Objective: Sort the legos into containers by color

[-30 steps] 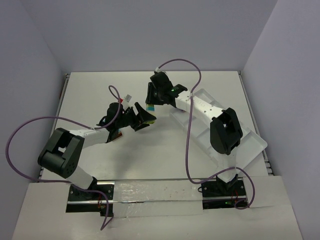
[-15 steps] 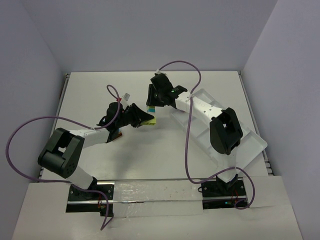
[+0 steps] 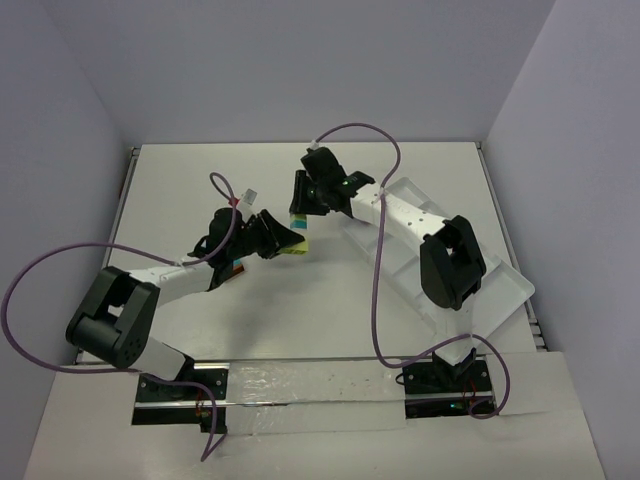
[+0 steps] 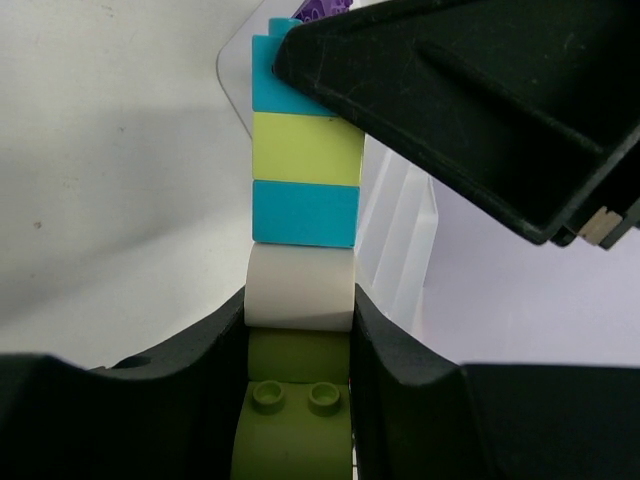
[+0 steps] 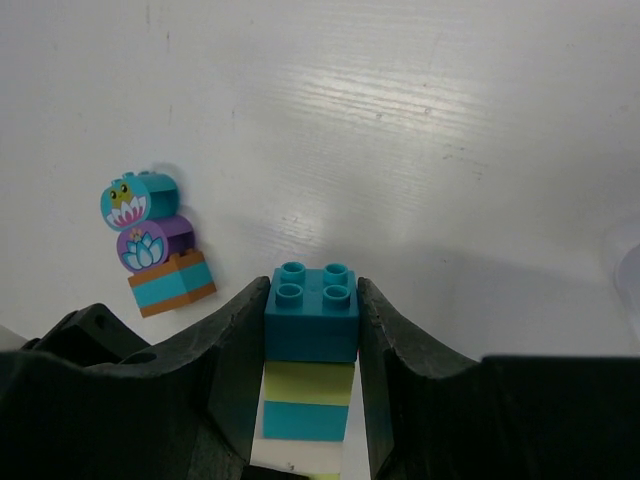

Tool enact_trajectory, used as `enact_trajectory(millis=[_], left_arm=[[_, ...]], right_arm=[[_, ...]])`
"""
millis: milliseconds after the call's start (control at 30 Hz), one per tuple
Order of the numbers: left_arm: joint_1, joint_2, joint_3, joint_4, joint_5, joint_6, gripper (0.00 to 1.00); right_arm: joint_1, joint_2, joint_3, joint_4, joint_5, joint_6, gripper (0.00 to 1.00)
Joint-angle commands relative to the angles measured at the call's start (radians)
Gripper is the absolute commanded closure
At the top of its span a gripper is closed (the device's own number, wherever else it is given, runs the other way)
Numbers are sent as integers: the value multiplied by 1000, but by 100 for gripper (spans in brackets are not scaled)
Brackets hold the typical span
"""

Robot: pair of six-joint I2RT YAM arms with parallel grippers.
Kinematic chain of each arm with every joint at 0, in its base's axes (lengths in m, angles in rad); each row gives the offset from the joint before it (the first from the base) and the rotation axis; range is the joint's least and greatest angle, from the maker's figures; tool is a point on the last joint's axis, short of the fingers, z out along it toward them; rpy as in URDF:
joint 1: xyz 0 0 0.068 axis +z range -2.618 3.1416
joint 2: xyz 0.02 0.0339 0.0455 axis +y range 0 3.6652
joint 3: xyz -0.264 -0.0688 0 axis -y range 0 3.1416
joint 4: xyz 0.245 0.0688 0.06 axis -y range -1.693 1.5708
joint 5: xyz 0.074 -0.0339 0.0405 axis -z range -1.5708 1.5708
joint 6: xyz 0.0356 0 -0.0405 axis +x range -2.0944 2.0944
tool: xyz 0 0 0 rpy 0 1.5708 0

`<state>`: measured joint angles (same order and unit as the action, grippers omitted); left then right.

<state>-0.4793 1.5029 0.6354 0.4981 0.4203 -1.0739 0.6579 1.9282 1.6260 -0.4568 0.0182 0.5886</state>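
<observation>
Both arms are on the same lego stack right now, holding it in the air over the middle of the table. The left claw is pinched tight on the cream brick, with the green one sitting back between its fingers. The right claw is clamped on the teal brick at the other end. The lime and second teal bricks in between have nothing gripping them.

Looks to me like the step is breaking the stack apart, not dropping anything off yet. The tray is off to the right, well apart from the stack, mostly under the right arm.

The next move probably needs one claw to hold firm while the other tilts or peels its end off. A straight pull might just slip off those smooth sides. My guess is the teal brick comes off on its own, but the stack could split at a different joint.

There's also another little clump lying on the table near the left claw, not sorted yet.
</observation>
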Motion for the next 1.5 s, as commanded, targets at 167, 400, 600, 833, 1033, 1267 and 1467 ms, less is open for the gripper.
enact_trajectory(millis=[167, 400, 600, 833, 1033, 1267, 1467], left_arm=[[-5, -160, -6, -292, -112, 160, 100], [-5, -161, 90, -481, -253, 241, 100], [-4, -143, 154, -570, -288, 286, 100], [-4, -179, 171, -568, -244, 333, 100], [-5, -171, 218, -592, -208, 353, 100], [-5, -149, 270, -590, -167, 358, 100], [-5, -125, 310, -583, -135, 367, 100]], right_arm=[[-33, -43, 9, 25, 48, -18, 92], [-38, -73, -27, 28, 54, -26, 92], [-43, -126, -105, 17, 115, -55, 92], [-116, -284, -303, 28, 179, -104, 91], [-274, -450, -504, 53, 196, -112, 91], [-417, -457, -560, 40, 228, -96, 89], [-480, -408, -574, 34, 309, -83, 81]])
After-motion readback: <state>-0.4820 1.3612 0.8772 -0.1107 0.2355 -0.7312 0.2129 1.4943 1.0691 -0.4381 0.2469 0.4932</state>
